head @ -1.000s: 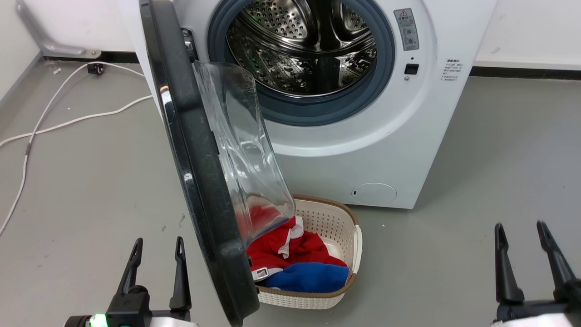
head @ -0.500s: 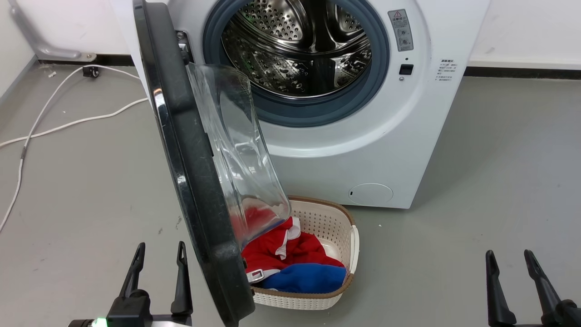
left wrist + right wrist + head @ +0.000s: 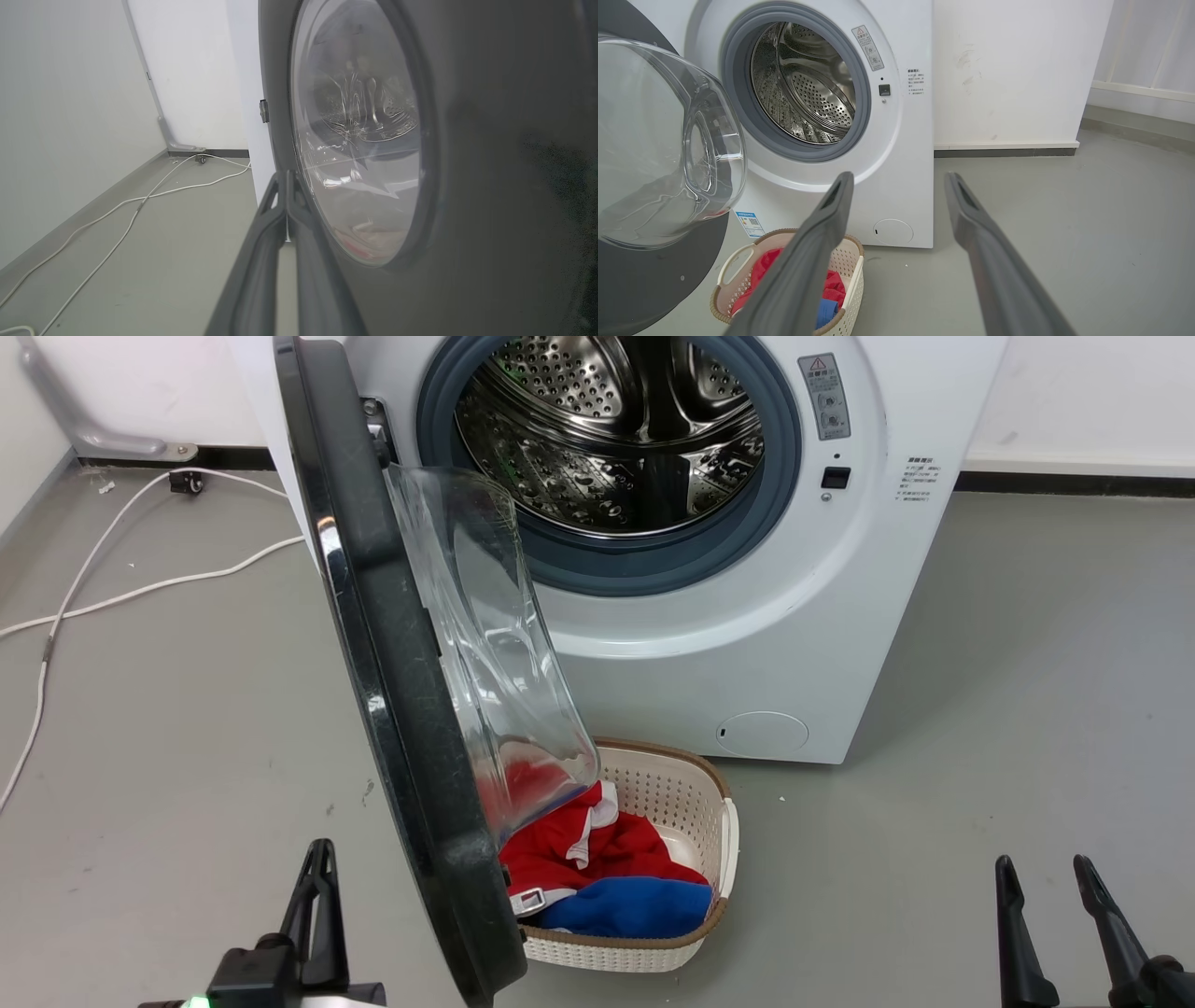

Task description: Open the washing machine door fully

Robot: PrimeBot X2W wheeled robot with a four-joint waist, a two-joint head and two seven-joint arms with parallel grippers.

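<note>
Left gripper (image 3: 320, 847) has changed since half a second ago: its two fingers, then spread apart, now stand pressed together with nothing between them, and it has stayed almost in place. In the left wrist view the closed fingers (image 3: 261, 242) run along the door's glossy outer face, very near it; we cannot tell whether they touch. The door itself has not moved over this interval. It hangs from its hinge at the left of the washing machine (image 3: 747, 644), swung out about square to the front, edge toward us, glass bowl facing right over the laundry basket (image 3: 724, 821) with its red and blue clothes (image 3: 607, 859). Drum mouth (image 3: 616, 439) stands fully exposed. Right gripper (image 3: 1043, 863) sits low at the right, fingers wide and empty, well apart from the door. Our reading: the swing has stopped and the left claw has let go or never gripped. If the hinge allows more travel, a push from the outer side would only close it; any last opening must come from the bowl side.
</note>
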